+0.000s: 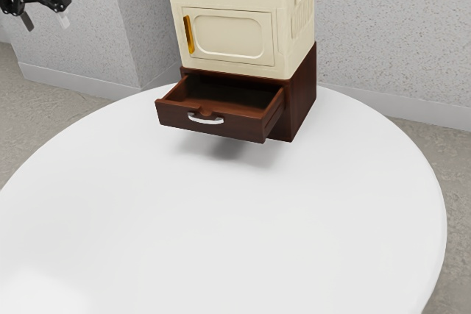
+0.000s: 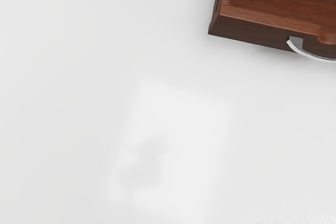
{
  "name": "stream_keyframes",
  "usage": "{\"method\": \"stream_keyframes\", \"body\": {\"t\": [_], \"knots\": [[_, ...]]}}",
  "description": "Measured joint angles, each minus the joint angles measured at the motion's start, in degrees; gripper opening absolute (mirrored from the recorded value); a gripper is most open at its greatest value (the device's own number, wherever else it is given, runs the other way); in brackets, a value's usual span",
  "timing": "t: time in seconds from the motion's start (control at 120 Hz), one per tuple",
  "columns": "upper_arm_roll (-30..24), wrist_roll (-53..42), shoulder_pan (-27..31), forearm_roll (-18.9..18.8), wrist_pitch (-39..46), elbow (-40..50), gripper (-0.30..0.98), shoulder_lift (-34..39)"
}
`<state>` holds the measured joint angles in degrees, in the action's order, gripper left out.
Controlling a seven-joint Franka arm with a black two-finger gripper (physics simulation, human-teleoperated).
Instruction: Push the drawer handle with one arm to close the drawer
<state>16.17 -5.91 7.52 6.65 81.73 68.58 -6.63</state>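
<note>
The drawer [image 1: 212, 123] is dark brown wood and stands open, pulled out of its brown cabinet [image 1: 300, 97]. On its front is fixed the handle [image 1: 207, 119], which is silver and curved; just above it, the upper edge of the front has a small rounded notch. All clock directions here are for the exterior view, counted from the drawer. The visible side of the cabinet is between two and three o'clock. Toward twelve o'clock a cream box [image 1: 282, 50] rests on the cabinet; its door [image 1: 229, 37] is closed and carries a yellow grip [image 1: 189, 34]. Two rails rise from the top of this box. At six o'clock, under the drawer, a soft shadow lies on the round white table [image 1: 184, 218]. The gripper [image 1: 45, 23] is at ten o'clock, well apart from the handle and higher than the table. Its jaws are spread, with free space between them. In the wrist view one front corner of the drawer and a part of the handle are seen. Behind the table, toward two o'clock, is a speckled pale wall [image 1: 390, 34].
</note>
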Motion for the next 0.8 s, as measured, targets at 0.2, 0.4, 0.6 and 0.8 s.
{"method": "stream_keyframes", "body": {"t": [0.2,0.4,0.6,0.8], "knots": [[-0.2,-0.6,-0.8,-0.1,-1.0,-4.8,0.67,5.1],[-2.7,0.1,-2.4,-0.1,-2.6,-9.0,0.67,9.4],[-3.6,1.1,-9.5,-3.9,0.3,31.4,0.67,31.7],[-6.5,1.8,-5.7,-6.9,8.7,68.0,0.67,52.3]]}}
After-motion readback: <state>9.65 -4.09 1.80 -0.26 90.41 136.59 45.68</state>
